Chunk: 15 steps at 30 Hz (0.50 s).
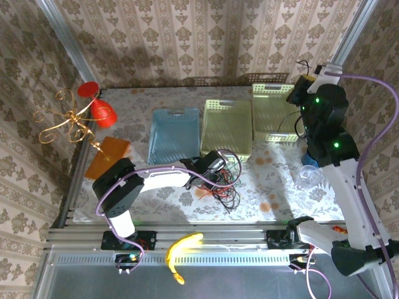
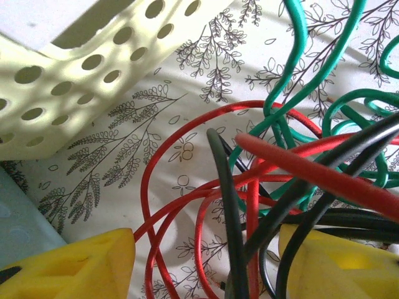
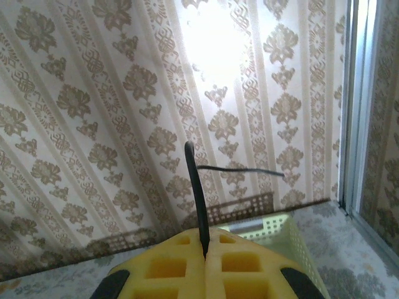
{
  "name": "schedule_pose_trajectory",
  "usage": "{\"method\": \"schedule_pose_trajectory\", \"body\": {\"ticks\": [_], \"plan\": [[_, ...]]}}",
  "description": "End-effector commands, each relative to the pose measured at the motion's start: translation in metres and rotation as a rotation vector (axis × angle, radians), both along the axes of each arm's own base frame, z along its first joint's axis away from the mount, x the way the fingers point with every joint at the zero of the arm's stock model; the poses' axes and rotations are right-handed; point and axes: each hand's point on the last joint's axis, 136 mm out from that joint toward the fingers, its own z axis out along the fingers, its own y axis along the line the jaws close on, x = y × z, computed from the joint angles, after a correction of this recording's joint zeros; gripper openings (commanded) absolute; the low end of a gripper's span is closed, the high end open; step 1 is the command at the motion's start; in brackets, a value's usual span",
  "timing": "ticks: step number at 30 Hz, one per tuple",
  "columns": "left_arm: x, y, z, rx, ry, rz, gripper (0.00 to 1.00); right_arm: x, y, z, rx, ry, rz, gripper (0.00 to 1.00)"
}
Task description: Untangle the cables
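Overhead view: the left gripper [image 1: 215,165] is low on the table [image 1: 280,193], at a tangle of cables [image 1: 225,190] near the middle of the near edge. The right gripper [image 1: 304,87] hangs high over the far right corner.
Left wrist view: close up, the tangle is a red cable [image 2: 312,171], a green cable [image 2: 300,31] and a black cable [image 2: 223,180], looped over one another on the leaf-printed cloth.
Left gripper: its yellow fingers [image 2: 75,268] stand apart. Red and black strands run through the gap and none looks squeezed.
Right wrist view: the right gripper's two yellow fingers are pressed together, pinching the black cable, which sticks up from between them against the wallpaper.
Blue tray [image 1: 174,134]: mid-table toward the far edge, its floor showing plain blue.
Middle basket [image 1: 227,124]: pale yellow with a perforated wall, just right of the blue tray. In the left wrist view its holed wall lies just beyond the tangle, apart from the strands.
Right basket [image 1: 274,109]: toward the far right corner. A thin black strand crosses its near wall; whether it rests inside cannot be told.
Clear cup [image 1: 308,177]: near the right edge beside the right arm, contents unclear.
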Motion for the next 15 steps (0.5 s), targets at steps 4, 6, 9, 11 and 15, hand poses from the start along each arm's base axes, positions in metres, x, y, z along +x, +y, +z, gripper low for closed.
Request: {"method": "schedule_pose_trajectory", "body": {"ticks": [4,6,9,11,15], "plan": [[0.005,-0.001,0.014,-0.019,-0.047,0.008,0.63,0.044,0.006,0.037,-0.135,-0.059,0.019,0.00],[0.005,0.000,0.015,-0.016,-0.053,0.012,0.63,0.061,0.004,0.031,-0.168,-0.022,0.014,0.00],[0.006,0.002,0.018,-0.021,-0.064,0.019,0.64,0.086,0.006,-0.004,-0.188,0.079,0.012,0.00],[0.006,0.004,0.021,-0.028,-0.076,0.025,0.63,0.093,0.004,-0.035,-0.169,0.139,-0.002,0.00],[0.007,0.007,0.028,-0.048,-0.094,0.038,0.64,0.098,0.000,-0.080,-0.150,0.212,-0.029,0.00]]}}
